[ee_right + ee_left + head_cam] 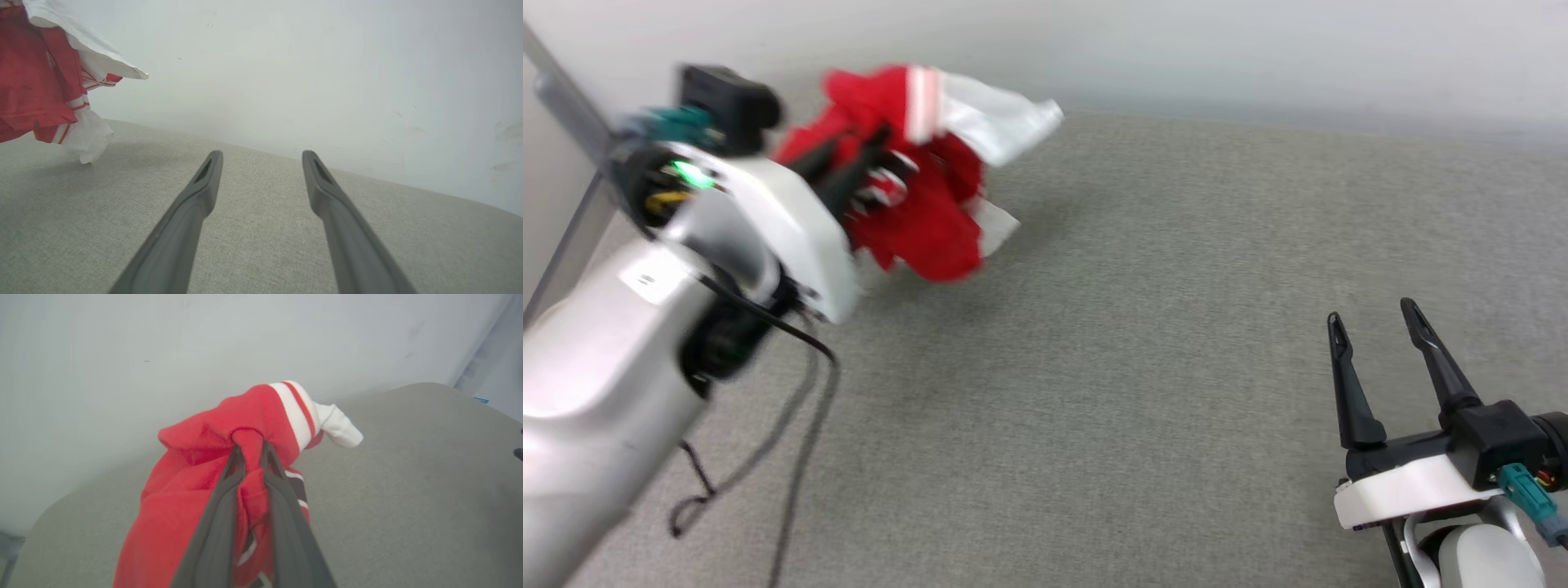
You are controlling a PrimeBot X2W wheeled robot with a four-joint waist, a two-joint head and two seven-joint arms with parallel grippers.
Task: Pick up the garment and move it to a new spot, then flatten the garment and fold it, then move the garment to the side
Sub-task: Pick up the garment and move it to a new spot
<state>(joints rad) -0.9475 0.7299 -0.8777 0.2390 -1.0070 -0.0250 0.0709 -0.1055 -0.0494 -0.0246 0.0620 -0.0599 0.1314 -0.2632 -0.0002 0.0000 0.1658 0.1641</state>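
Slippage is my biggest worry: my left gripper (252,451) has its jaws pressed nearly together on one narrow fold of the shirt (931,229). The whole red bundle hangs from that single pinch, so a sharp swing could tug the cloth free and dump it in a heap on the grey table (1135,367) beneath my jaws. Next comes dragging. The shirt is bunched around and below my fingertips, and one white sleeve (88,136) dangles close to the table. I cannot tell whether it touches, but if it does it could catch and twist the bundle further, making the flattening harder. A lesser risk is the loose cable (805,408) looping under my left arm (621,351), which could snag if I reach far. As for pose, that arm rises from behind and stretches forward, wrist raised, fingers aimed toward the pale wall (1258,49) with the shirt just past them. My right gripper (1370,311) sits low, well apart from the shirt, jaws spread wide and holding nothing, pointing across the table.
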